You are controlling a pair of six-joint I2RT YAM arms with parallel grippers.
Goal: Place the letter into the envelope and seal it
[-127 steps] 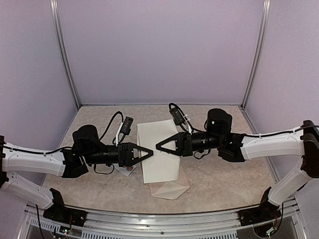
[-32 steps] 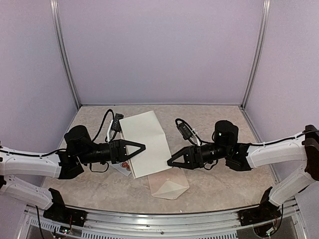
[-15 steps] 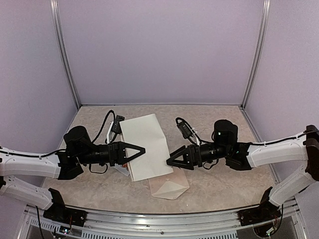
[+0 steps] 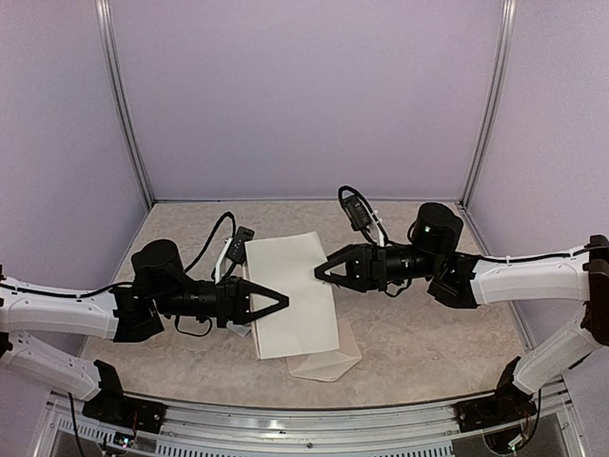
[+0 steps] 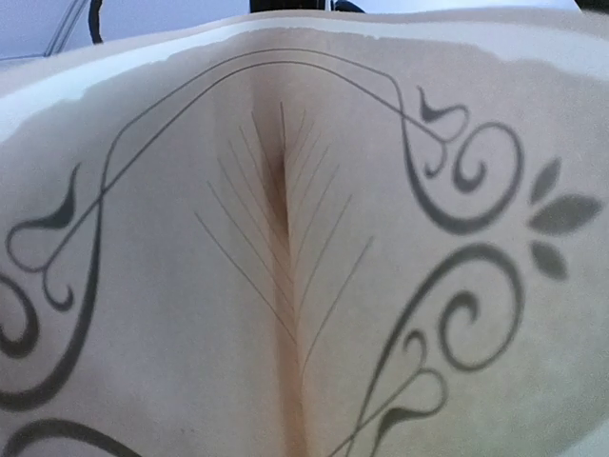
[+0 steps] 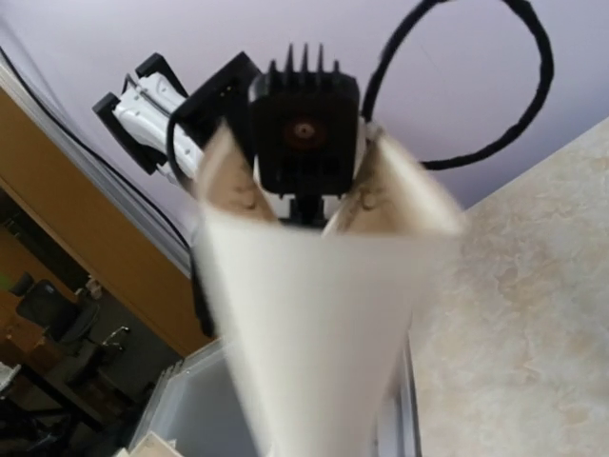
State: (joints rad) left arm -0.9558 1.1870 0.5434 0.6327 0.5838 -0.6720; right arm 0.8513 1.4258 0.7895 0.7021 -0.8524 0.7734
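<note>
The letter (image 4: 290, 290) hangs above the table between my two grippers, plain white back up and bowed along its length. My left gripper (image 4: 283, 305) is shut on its left edge and my right gripper (image 4: 321, 274) is closing on its right edge. In the left wrist view the letter's printed face (image 5: 190, 314), with dark ornamental border and fine lines, fills the frame around a central crease and hides the fingers. In the right wrist view its white back (image 6: 314, 333) is blurred and covers the jaws. The envelope (image 4: 328, 360) lies on the table under the letter's near end, pointed flap showing.
A small white sticker strip (image 4: 240, 329) lies on the table under my left gripper, mostly hidden. The marbled table (image 4: 428, 333) is enclosed by lilac walls. The left wrist's camera and cable (image 6: 304, 133) show beyond the letter in the right wrist view.
My right gripper has moved up and away along the letter's right edge. My left gripper has moved right. The letter has swung from tilted to nearly straight over the envelope.
</note>
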